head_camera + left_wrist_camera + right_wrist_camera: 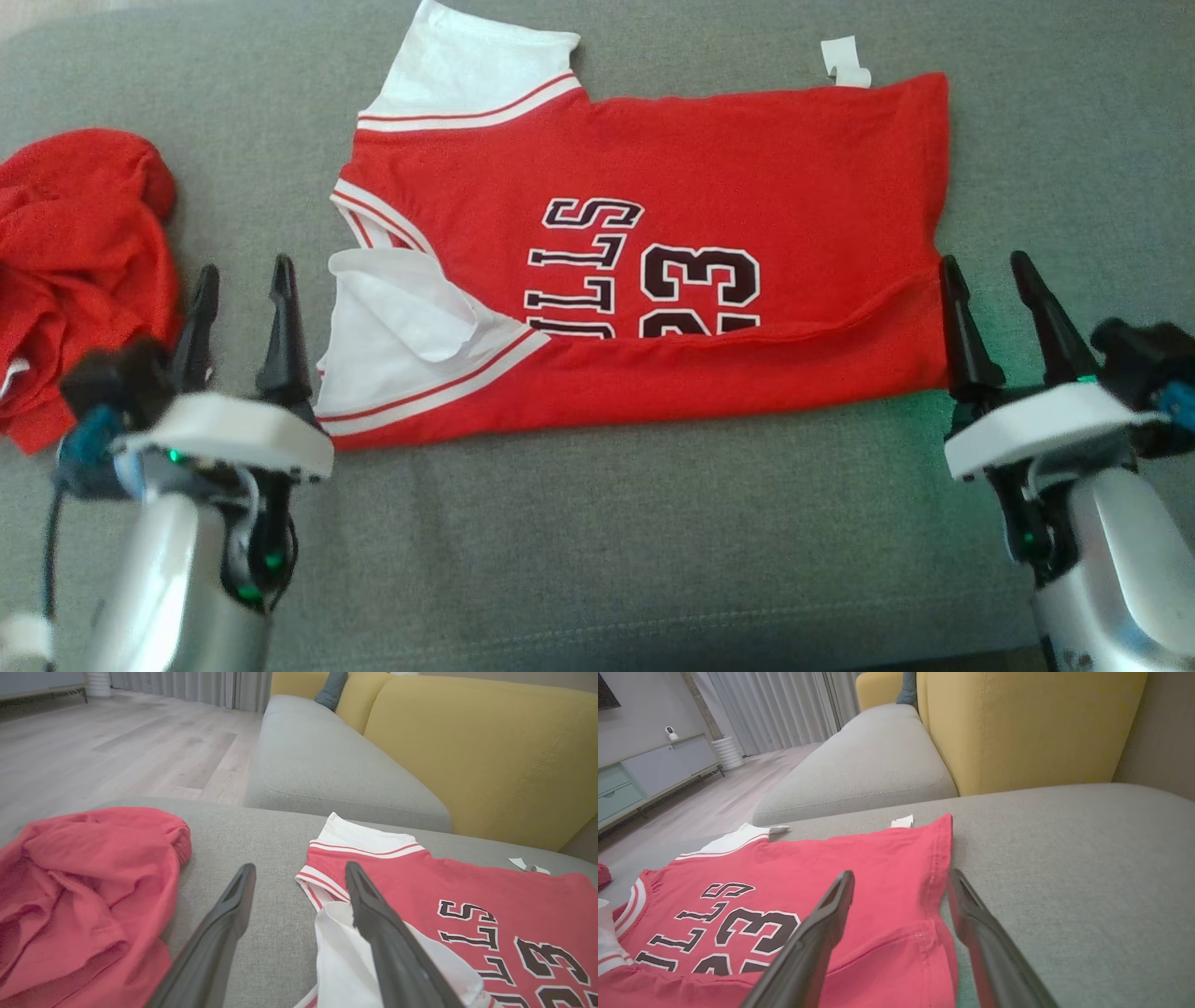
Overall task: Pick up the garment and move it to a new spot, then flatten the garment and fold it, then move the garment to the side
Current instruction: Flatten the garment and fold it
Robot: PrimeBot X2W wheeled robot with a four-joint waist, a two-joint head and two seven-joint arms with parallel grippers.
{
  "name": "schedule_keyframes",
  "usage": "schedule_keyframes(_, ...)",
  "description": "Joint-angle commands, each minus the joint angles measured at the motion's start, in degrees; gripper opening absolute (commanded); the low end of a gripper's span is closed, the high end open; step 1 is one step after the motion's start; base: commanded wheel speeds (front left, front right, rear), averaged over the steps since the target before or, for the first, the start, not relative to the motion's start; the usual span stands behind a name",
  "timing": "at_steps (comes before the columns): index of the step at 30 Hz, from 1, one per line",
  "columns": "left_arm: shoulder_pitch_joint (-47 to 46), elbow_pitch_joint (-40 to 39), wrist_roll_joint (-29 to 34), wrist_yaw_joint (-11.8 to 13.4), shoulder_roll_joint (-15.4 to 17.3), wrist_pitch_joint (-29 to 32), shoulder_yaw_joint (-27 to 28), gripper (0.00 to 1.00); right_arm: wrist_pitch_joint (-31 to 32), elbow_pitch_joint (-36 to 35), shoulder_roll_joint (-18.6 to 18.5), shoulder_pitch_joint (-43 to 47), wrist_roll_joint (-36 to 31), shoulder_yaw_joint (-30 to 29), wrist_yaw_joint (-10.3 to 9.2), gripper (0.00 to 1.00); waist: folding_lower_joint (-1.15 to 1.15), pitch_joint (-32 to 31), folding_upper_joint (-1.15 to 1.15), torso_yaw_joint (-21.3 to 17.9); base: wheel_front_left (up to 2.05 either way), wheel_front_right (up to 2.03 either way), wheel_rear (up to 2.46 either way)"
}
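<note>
While the garment (653,187) lies flat across the middle of the sofa seat (607,541), its near long edge folded over the print (695,275), I hold both hands wide and empty: left hand (245,268) beside the collar end, right hand (985,261) at the hem corner. For the next fold I would pinch both near corners simultaneously, lift evenly, and keep edges parallel.

grey sofa (597,560), yellow cushions (490,756), wood floor (117,742)
</note>
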Motion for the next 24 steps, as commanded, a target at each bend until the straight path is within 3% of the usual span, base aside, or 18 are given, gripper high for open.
schedule_keyframes(1,0.92,-3.25,1.7,1.3,0.65,-2.58,1.9,1.0,-2.3,-2.91,-1.35,0.84,-1.18,1.66,-0.04,1.0,0.0,-0.36,0.0,0.09,0.0,0.0,0.0)
schedule_keyframes(9,10.78,-9.52,4.74,5.06,-1.64,-5.82,0.85,1.0,-4.49,-7.57,-1.55,7.44,-3.49,2.52,-0.04,1.0,0.0,-3.48,0.0,0.19,0.0,0.0,0.0)
schedule_keyframes(24,16.42,-10.52,5.2,5.81,-1.81,-5.6,-0.92,1.0,-1.26,-12.53,0.41,13.65,-4.48,1.33,-0.04,1.0,0.0,-6.23,0.0,0.21,0.0,0.0,0.0)
